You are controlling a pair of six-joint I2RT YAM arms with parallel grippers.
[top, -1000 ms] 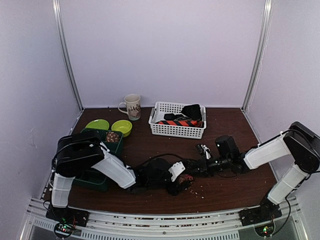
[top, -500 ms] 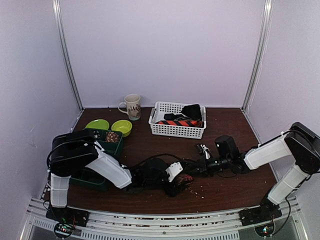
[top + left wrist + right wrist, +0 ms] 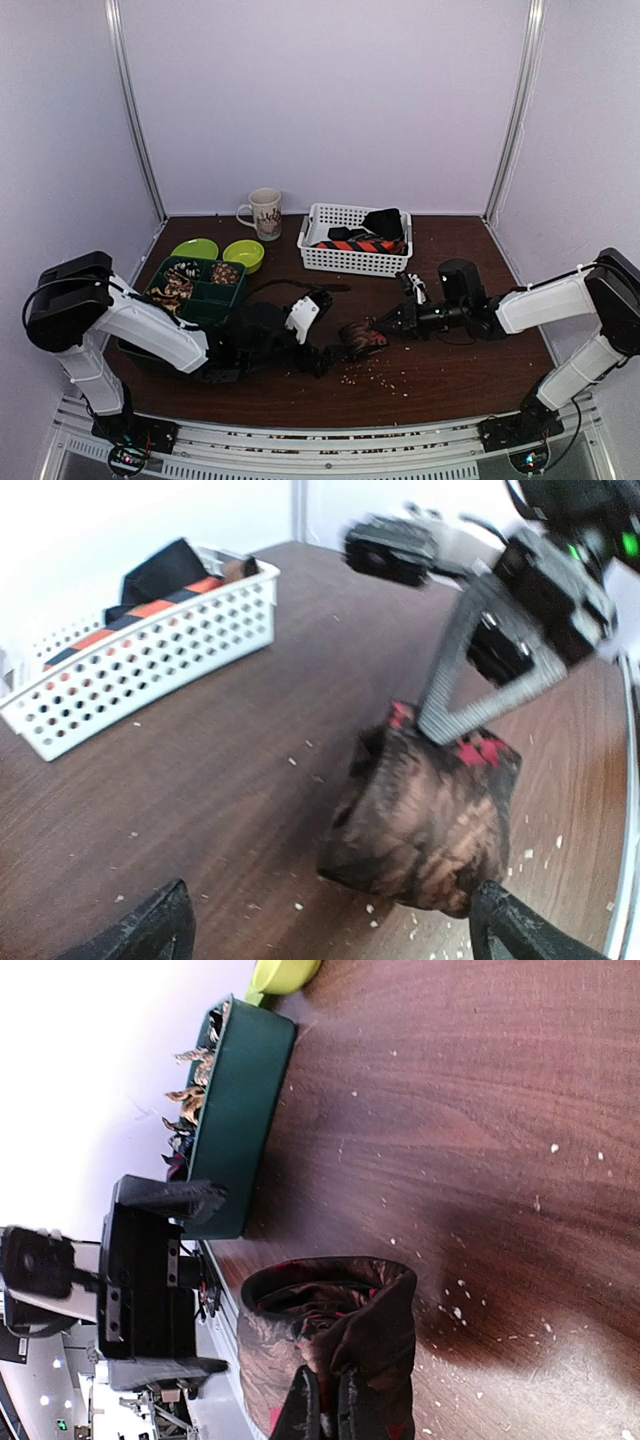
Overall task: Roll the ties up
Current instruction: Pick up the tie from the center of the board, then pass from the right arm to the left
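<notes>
Several ties [image 3: 362, 243] in white basket [image 3: 352, 267], rolled tie [image 3: 360, 337] in right pincer [image 3: 325, 1385]

Dark brown, red-flecked tie [image 3: 360, 339], coiled loosely, stands pinched at its edge in the right claw [image 3: 383, 327]; orange-striped and black ties [image 3: 366, 243] lie heaped well beyond.

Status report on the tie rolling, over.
Left hand open, apart from rolled tie. Right hand shut on it. Crumbs on table, basket far back.
</notes>
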